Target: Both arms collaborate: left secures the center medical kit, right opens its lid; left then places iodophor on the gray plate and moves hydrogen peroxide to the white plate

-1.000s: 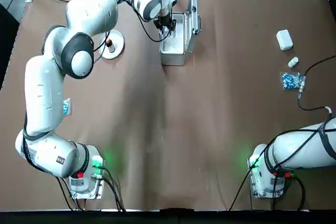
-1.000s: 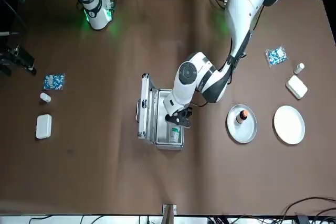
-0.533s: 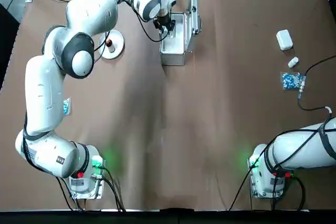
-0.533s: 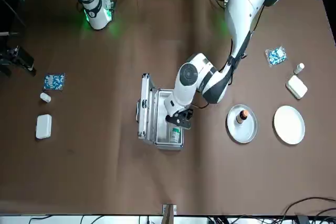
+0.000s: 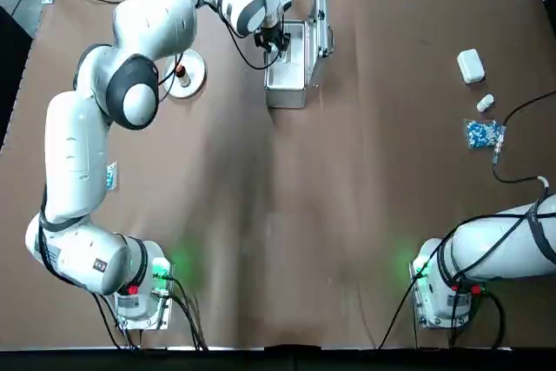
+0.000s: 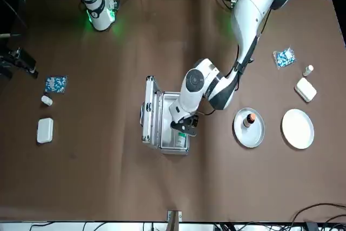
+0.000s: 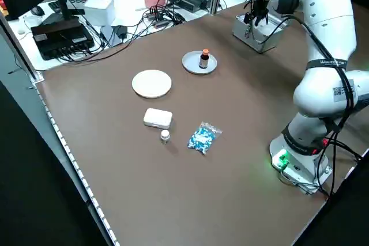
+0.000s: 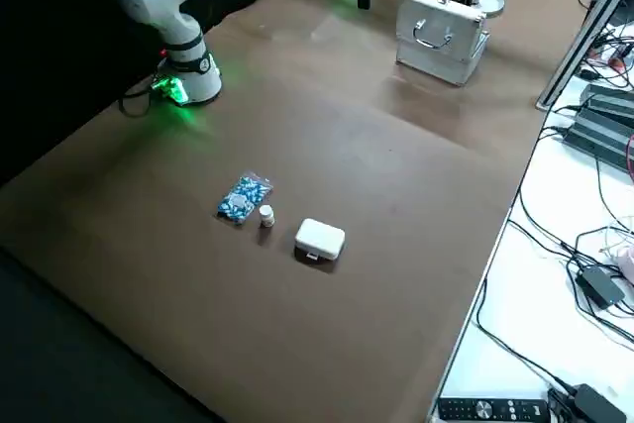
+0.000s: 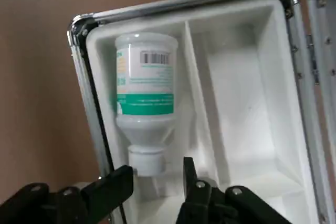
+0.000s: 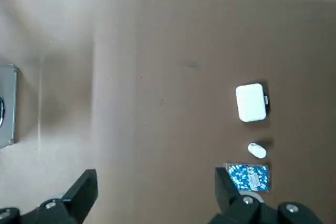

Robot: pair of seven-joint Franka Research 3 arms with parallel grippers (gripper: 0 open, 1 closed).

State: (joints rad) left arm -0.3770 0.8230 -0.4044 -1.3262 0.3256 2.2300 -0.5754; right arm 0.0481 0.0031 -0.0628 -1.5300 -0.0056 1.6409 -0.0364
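Left gripper (image 9: 158,172): mine, over the opened medical kit (image 6: 167,150); fingers parted, moderately wide, nothing between the pads that I can confirm as held.

Peroxide bottle (image 9: 145,90): one, white with a green band, lying in the kit's compartment just ahead of my fingertips, cap nearest them. Step in hand, as I judge it: picking this up. Best taken by the body, past the narrow neck; pads lined up along its sides, one beside the outer wall, one beside the divider (image 9: 203,95). Descend straight, close evenly, lift clear of the rim before travelling. Height above the bottle: cannot tell.

Lid (image 6: 149,109): standing open, off to my right; keep the wrist from brushing it.

Iodophor bottle (image 7: 204,57): upright on the gray plate (image 7: 189,67), left of my fingers; that part looks done. Pass high over it.

White plate (image 7: 151,84): farther left, beyond the gray one; the destination. Lower gently, release only once the bottle is steady.

Right gripper (image 10: 156,176): fingers wide, empty, well to my right, seemingly idle.
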